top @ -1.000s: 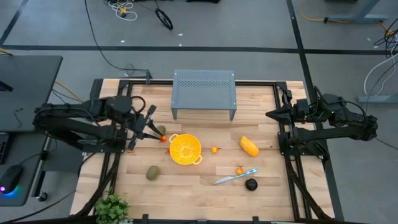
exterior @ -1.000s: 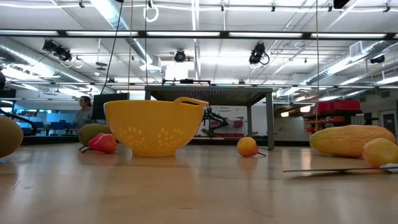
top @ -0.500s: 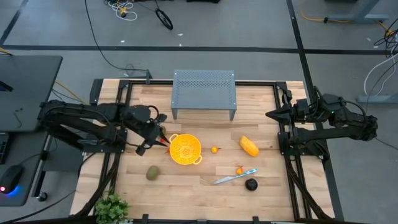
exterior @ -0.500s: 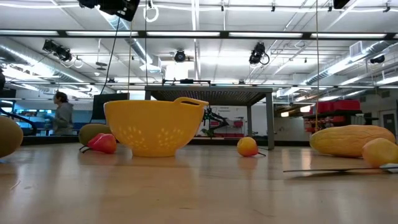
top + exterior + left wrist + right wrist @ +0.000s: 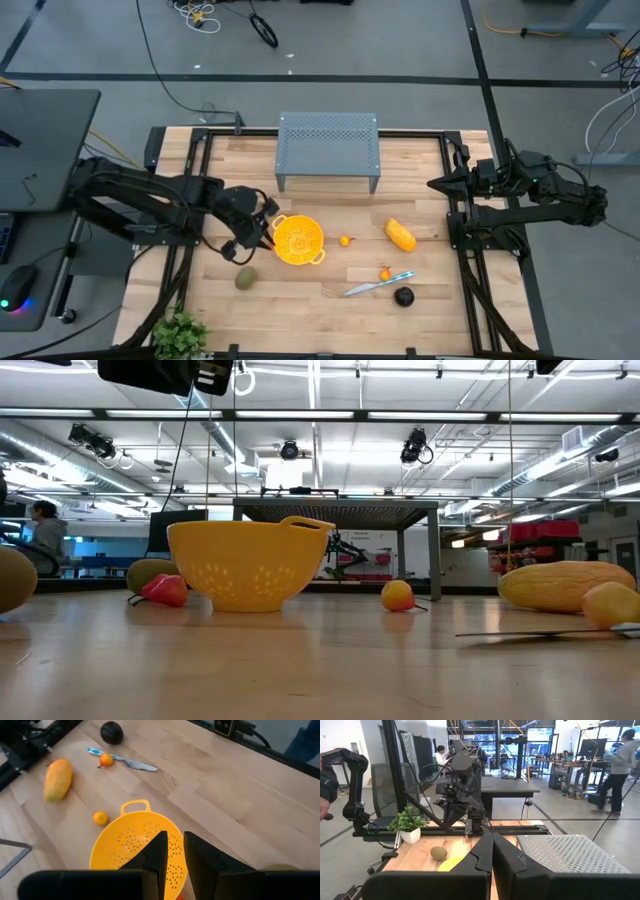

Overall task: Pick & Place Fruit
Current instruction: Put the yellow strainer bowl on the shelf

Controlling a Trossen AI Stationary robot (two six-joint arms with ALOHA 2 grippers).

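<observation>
A yellow perforated bowl [image 5: 298,240] [image 5: 145,850] [image 5: 250,565] stands mid-table. Fruit lies on the wood: an olive-brown oval [image 5: 244,278], a yellow-orange oblong [image 5: 400,236] [image 5: 56,779], a small orange one [image 5: 345,240], an orange-red one [image 5: 384,273] and a dark round one [image 5: 403,296] [image 5: 111,732]. A second olive oval [image 5: 148,573] and a tiny red fruit [image 5: 165,590] sit left of the bowl, under my left gripper [image 5: 264,233] [image 5: 175,852], which hovers high above them, open by a narrow gap, slanting toward the bowl. My right gripper [image 5: 436,185] [image 5: 492,845] waits shut at the table's right edge.
A slim knife [image 5: 378,285] [image 5: 125,762] lies beside the orange-red fruit. A grey perforated rack [image 5: 328,150] stands at the far edge, a potted plant [image 5: 182,335] at the near left corner. Bare wood [image 5: 300,305] lies near of the bowl. A person [image 5: 45,525] moves in the room behind.
My left gripper has travelled toward the table's right and near edges, ending over the bowl's left rim and covering the olive oval and red fruit in the high view. Its body has entered the top of the low view. No fruit has moved.
</observation>
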